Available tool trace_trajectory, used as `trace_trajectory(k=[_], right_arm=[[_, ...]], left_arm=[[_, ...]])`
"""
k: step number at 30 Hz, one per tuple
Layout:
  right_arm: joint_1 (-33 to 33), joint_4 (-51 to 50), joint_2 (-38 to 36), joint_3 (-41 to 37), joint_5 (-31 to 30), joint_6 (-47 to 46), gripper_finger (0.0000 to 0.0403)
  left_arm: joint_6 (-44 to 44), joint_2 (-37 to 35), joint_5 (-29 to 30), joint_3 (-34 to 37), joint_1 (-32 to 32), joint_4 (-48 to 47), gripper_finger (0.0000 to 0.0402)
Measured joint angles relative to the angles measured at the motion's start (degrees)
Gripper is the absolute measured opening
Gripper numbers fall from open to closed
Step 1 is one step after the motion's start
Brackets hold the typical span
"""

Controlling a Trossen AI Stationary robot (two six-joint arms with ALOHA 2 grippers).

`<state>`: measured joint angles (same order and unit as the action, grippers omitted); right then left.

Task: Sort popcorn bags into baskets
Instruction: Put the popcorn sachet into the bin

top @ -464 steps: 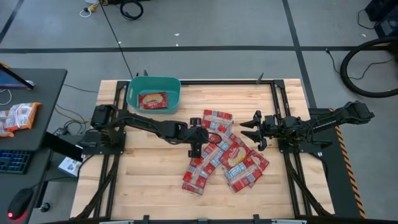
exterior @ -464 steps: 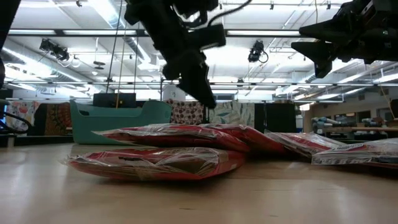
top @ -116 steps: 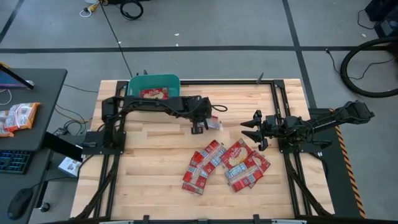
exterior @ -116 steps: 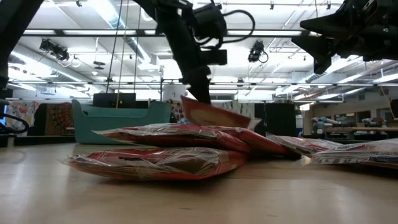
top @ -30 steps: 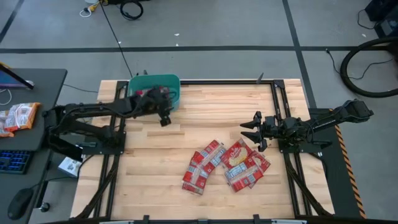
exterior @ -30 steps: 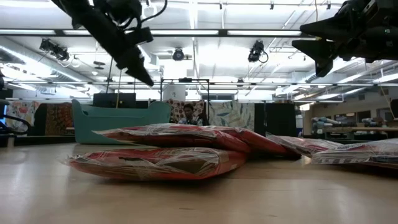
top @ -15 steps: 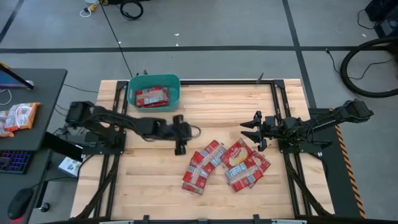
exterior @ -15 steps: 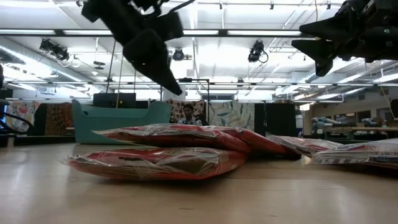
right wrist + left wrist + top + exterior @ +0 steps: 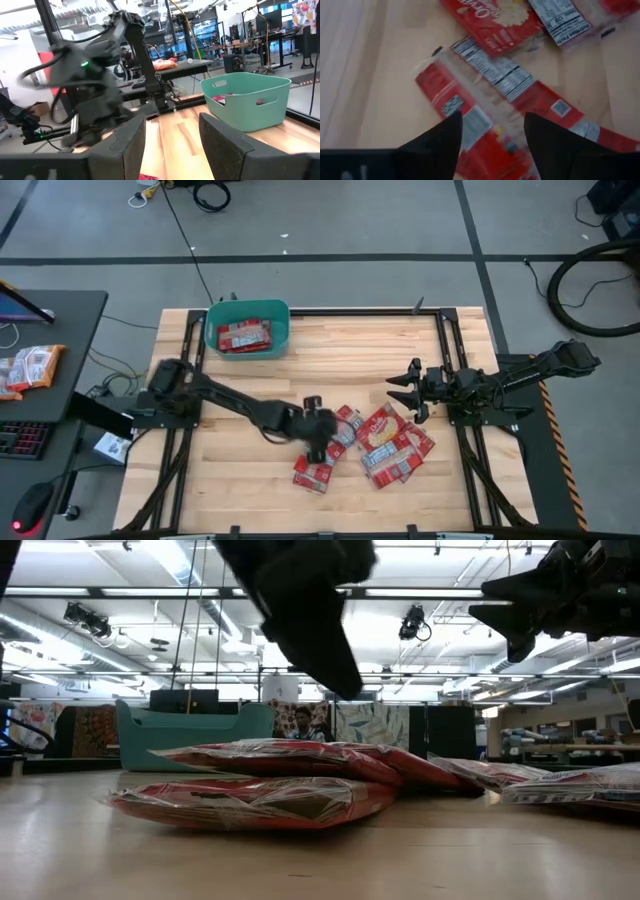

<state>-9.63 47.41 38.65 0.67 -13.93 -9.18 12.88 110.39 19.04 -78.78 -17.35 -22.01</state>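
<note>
Several red popcorn bags [image 9: 370,438] lie in a loose, overlapping pile on the wooden table, right of the middle; they also show in the low view [image 9: 270,780]. The teal basket [image 9: 281,327] stands at the far left with bags [image 9: 245,336] lying in it. My left gripper [image 9: 318,442] hovers open above the pile's left bags [image 9: 495,100], touching nothing. My right gripper [image 9: 400,387] waits open above the table at the right, also in the low view [image 9: 510,615].
Black rails [image 9: 440,360] frame the table. A dark side desk [image 9: 40,370] with a snack packet [image 9: 30,368] and a keyboard stands left of the table. Bare wood lies between the basket and the pile. A person shows far behind in the low view [image 9: 305,723].
My left gripper has swung from over the teal basket toward the table's near right, across the bare wood to above the left end of the pile. It carries nothing. The bags in the pile have stayed where they were.
</note>
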Motion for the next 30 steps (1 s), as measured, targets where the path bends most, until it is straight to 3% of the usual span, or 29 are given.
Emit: trace_trajectory(k=[6, 12, 30], right_arm=[[0.0, 0.4, 0.5, 0.0, 0.0, 1.1, 0.0189], [0.0, -1.2, 0.5, 0.0, 1.6, 0.8, 0.0189], [0.0, -1.7, 0.5, 0.0, 2.1, 3.3, 0.0189]], left_arm=[[1.1, 8.0, 4.6, -10.4, -3.0, -4.0, 0.0234], [1.5, 12.6, 8.4, -16.4, -4.8, -4.2, 0.0235], [1.3, 18.0, 15.5, -17.3, -7.7, -0.7, 0.0235]])
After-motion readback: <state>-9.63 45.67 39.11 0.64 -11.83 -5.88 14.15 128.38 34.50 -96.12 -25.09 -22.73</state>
